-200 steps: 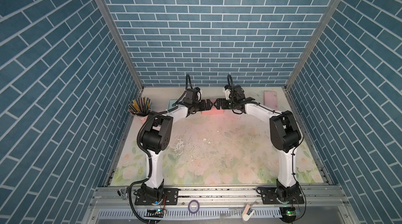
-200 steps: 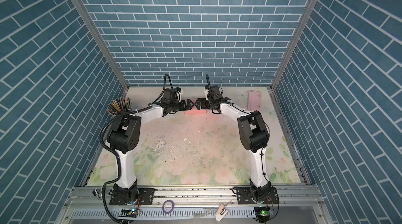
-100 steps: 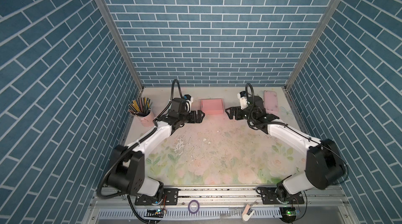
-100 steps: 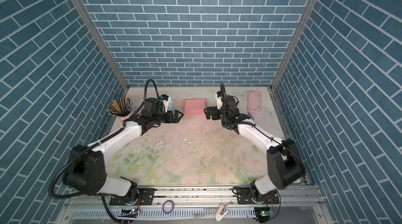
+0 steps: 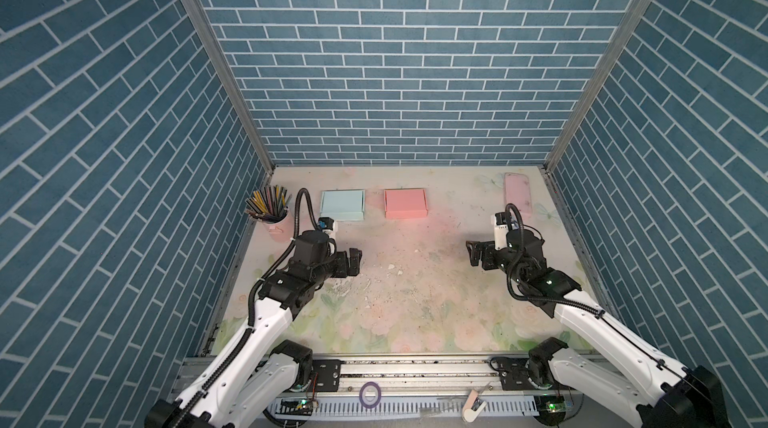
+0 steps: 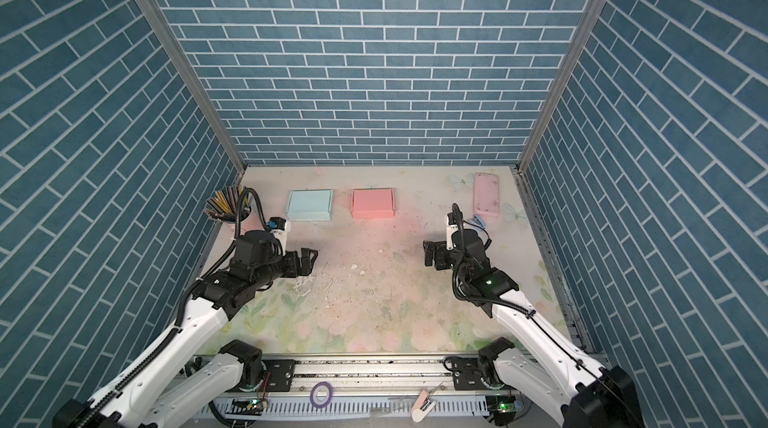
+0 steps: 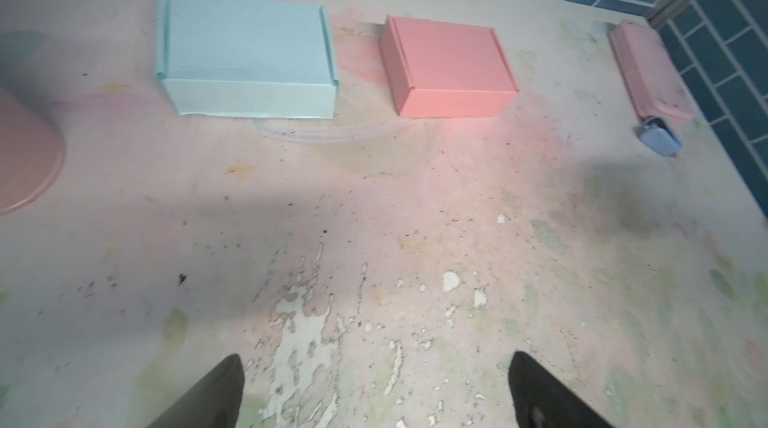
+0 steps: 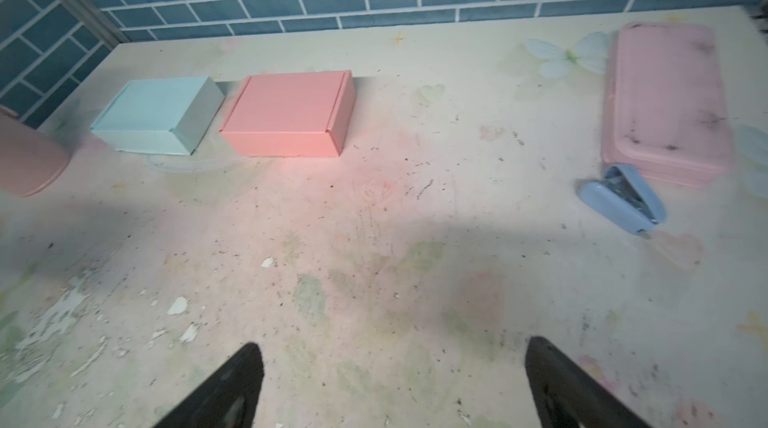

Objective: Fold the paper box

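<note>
The tabletop (image 5: pixel 415 280), worn and flecked in its middle, carried everything along its far edge, with the centre bare. Both arms stood over the middle band, well apart from each other and from the boxes. The left gripper (image 5: pixel 355 261) hung left of the middle and the right gripper (image 5: pixel 473 254) right of the middle. Each had its jaws spread wide and held nothing, which the wrist views confirmed.

The pink paper box (image 5: pixel 405 204) sat close to the far edge, about at its middle. It was closed, with lid down and side flaps tucked. The blue paper box (image 5: pixel 342 205) lay just beside it toward the far left corner, apart from it and closed the same way. Which of the two the task meant the frames did not settle. A pink pencil case (image 5: pixel 518 193) lay in the far right corner, a pencil cup (image 5: pixel 274 224) stood at the left edge, and a small blue stapler (image 8: pixel 623 199) rested just beside the case.

By the look of it the folding was finished and the step in hand was release and standing clear. The next move seemed to call for no grasp, only a check that the lids sat flat.
</note>
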